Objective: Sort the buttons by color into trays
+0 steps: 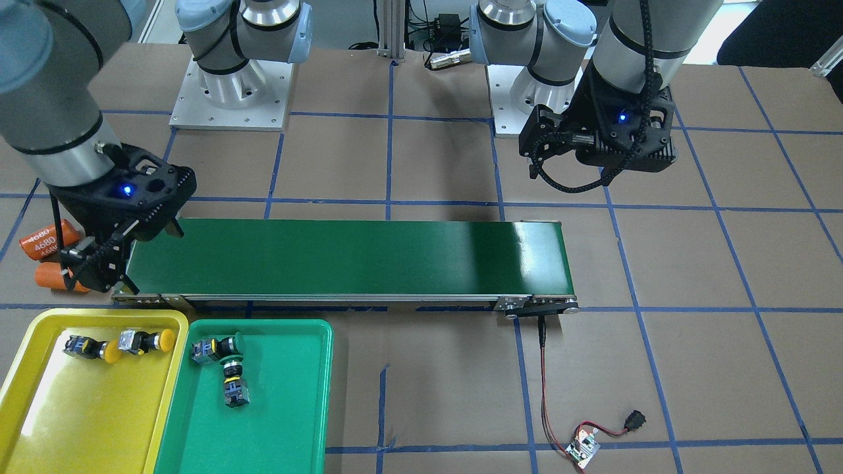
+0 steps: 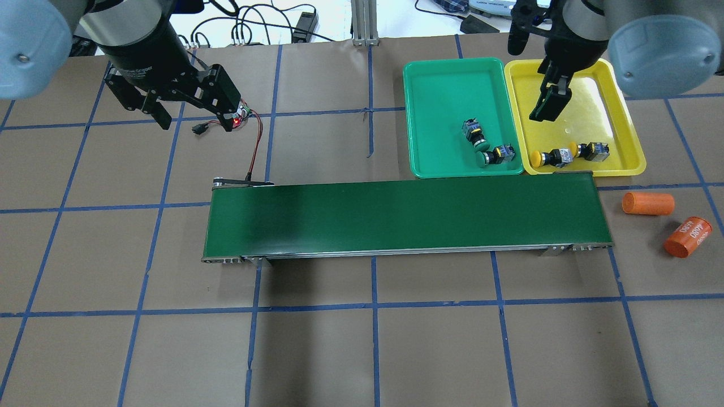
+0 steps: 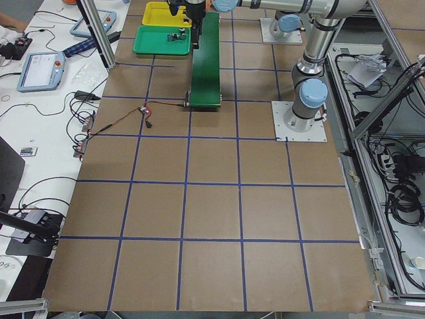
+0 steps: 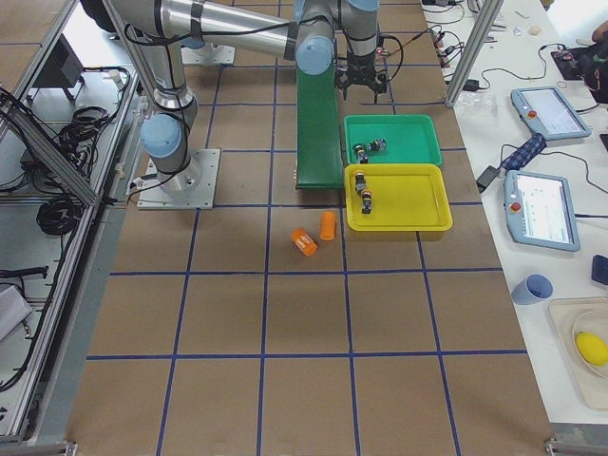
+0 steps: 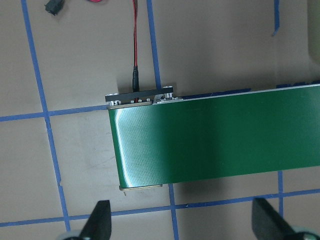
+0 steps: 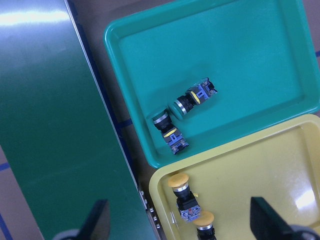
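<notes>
Sort state: the yellow buttons are recorded lying on their sides in the yellow tray, just beside each other along its near edge. The green buttons are lying in the green tray, at its near right corner, caps together. Both trays are set alongside the conveyor belt, near its right end. Two orange cylinders lie on the worktop to the right of the belt, outside the task.

The right gripper is held above the yellow tray, touching nothing. Its jaws are spread wide and nothing is held between them. The left gripper is hung well apart, over the worktop beyond the belt's left end, jaws likewise spread wide with nothing held.

Judgement: sorting by colour is taken as complete, and the step in hand is taken to be clearing the right arm from the tray. To be done well:
- The arm should be raised straight up before any sideways travel, so that fingertips are not dragged across the buttons or the tray wall.
- The jaws should be kept apart, as no closing is needed.
- A final colour check of each tray is advised from the overhead view.
</notes>
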`<state>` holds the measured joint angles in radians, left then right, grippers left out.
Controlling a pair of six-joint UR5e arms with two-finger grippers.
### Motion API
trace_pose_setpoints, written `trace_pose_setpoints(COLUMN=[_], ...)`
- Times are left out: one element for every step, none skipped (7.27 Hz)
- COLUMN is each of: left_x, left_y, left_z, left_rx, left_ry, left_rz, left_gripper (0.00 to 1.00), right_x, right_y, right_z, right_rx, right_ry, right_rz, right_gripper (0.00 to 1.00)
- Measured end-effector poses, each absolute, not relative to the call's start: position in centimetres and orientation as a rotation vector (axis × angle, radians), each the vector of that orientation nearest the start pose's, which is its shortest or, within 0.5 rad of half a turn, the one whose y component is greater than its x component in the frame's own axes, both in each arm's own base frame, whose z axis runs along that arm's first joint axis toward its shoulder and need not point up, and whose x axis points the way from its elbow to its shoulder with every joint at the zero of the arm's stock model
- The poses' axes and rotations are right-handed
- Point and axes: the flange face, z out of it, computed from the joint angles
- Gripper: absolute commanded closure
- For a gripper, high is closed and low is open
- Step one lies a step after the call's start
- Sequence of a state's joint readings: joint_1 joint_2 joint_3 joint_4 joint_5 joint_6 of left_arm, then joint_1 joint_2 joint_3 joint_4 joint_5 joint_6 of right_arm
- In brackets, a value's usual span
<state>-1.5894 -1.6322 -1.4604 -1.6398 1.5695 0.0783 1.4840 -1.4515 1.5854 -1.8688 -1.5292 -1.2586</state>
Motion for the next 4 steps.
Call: trace_pose_setpoints(left_x=[-14.3, -14.3, -14.3, -14.3], left_y=[-51.2, -51.1, -50.9, -50.9], left_z=[50.5, 50.6, 50.7, 50.7], left_rx=[0.153, 0.152, 0.152, 0.152], left_ry=[3.138, 3.137, 3.136, 3.136], left_rz=[0.029, 0.029, 0.029, 0.03], left_gripper=[0.0, 0.0, 0.0, 0.0], right_x=[9.4, 10.0, 10.9, 12.0], right_y=[-55.1, -54.4, -54.0, -53.4], right_z=[47.0, 48.0, 48.3, 48.4], right_rx=[-1.598, -1.413, -1.184, -0.953], right_ry=[2.751, 2.832, 2.917, 2.985], right_rz=[-0.31, -0.338, -0.339, -0.298], right_gripper=[0.0, 0.0, 0.0, 0.0])
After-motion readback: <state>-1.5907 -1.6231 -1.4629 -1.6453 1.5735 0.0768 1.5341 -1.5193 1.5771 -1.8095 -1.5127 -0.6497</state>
